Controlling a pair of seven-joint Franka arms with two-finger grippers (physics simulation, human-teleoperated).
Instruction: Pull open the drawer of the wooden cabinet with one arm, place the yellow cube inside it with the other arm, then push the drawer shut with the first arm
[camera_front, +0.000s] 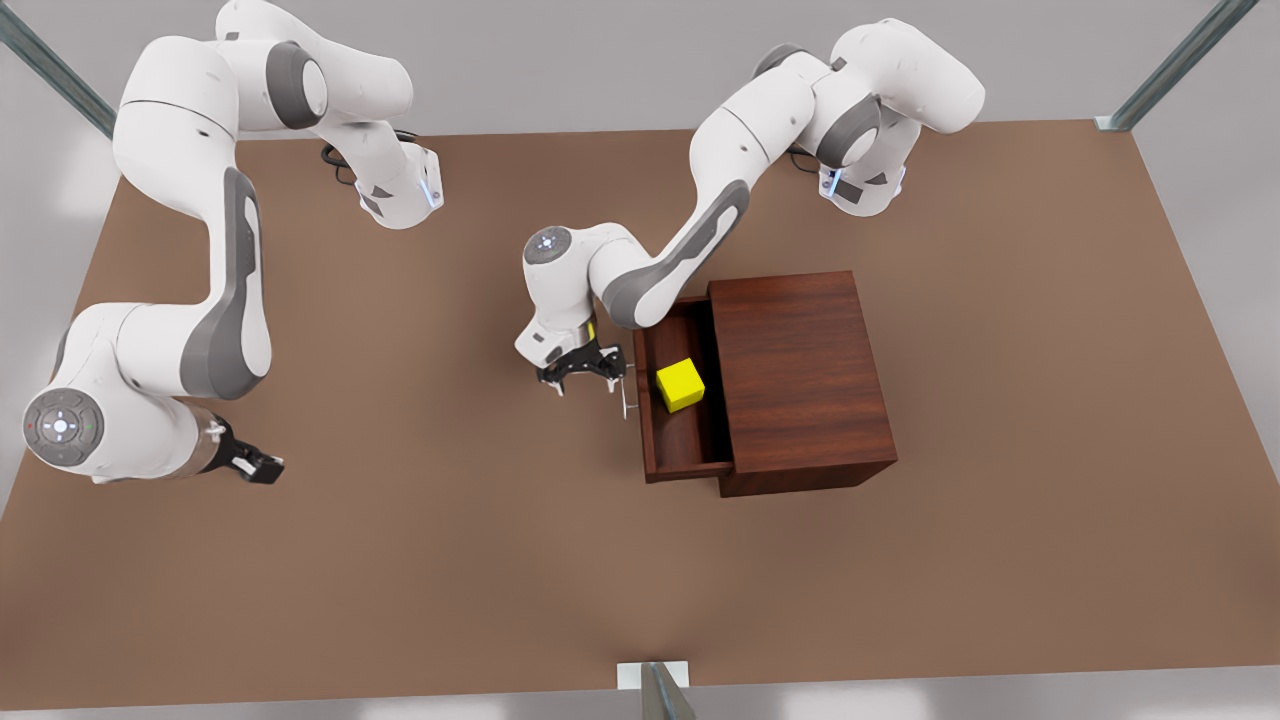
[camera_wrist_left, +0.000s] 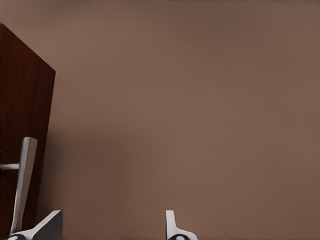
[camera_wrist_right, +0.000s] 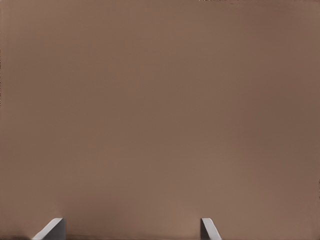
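- A brown worktop (camera_front: 1000, 560) carries the wooden cabinet (camera_front: 800, 375), which sits right of centre in the front view
- The drawer (camera_front: 683, 440) is pulled out toward the front view's left, its tray exposed from above
- The yellow cube (camera_front: 680, 385) rests inside the open drawer, roughly midway along the tray, near the cabinet's front edge
- A thin silver handle (camera_front: 626, 398) stands off the drawer's front panel; in the left wrist view the handle (camera_wrist_left: 22, 185) appears as a pale bar against dark wood
- The left pincer (camera_front: 583, 378) hovers at the centre of the front view, just beside the handle on its outer side, fingers spread apart and holding nothing; in the left wrist view one fingertip (camera_wrist_left: 50, 222) sits close to the bar
- The right pincer (camera_front: 258, 464) waits at the lower left of the front view, well apart from the cabinet; the right wrist view shows its fingertips (camera_wrist_right: 55, 227) parted wide over bare worktop, gripping nothing
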